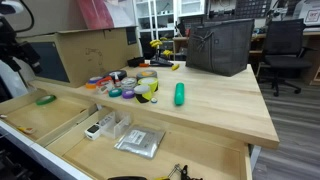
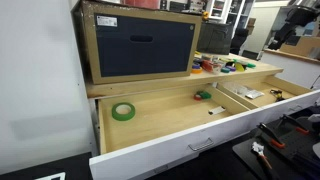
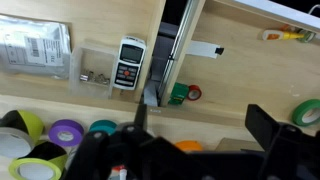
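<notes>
Starting in an exterior view: spotting the arm at nine o'clock, well clear of the open drawer; can't read the jaws from here. Switching exterior view: picking out the small red roll flat on the drawer floor, near the divider. Down to the wrist view: catching the gripper at six o'clock, jaws spread wide, clamped on nothing. Finding the small red roll at twelve o'clock from the gap, well apart from both fingers; meter at eleven.
</notes>
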Robot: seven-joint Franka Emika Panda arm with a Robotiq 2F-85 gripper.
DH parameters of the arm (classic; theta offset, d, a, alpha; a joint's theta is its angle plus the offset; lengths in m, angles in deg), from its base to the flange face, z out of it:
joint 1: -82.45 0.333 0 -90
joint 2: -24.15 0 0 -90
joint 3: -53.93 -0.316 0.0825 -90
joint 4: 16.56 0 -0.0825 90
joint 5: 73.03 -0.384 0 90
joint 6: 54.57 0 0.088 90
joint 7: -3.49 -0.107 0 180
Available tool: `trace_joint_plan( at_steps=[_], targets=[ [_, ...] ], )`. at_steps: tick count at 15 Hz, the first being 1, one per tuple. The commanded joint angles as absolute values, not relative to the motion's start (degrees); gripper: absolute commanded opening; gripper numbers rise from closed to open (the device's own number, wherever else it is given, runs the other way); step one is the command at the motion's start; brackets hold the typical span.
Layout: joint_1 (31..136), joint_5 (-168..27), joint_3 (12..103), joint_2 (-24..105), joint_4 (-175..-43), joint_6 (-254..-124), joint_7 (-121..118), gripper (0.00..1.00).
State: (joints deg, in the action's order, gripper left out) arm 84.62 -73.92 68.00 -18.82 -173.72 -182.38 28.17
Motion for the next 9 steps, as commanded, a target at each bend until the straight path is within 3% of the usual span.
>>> trace_joint_plan(
  at_steps=[1,9],
  targets=[
    [84.30,-74.21,67.66,-18.78,-173.60,-182.18,28.35,1.00],
    [83.44,-70.56,72.69,-12.15,-164.33,-176.79,36.82,1.00]
  ],
)
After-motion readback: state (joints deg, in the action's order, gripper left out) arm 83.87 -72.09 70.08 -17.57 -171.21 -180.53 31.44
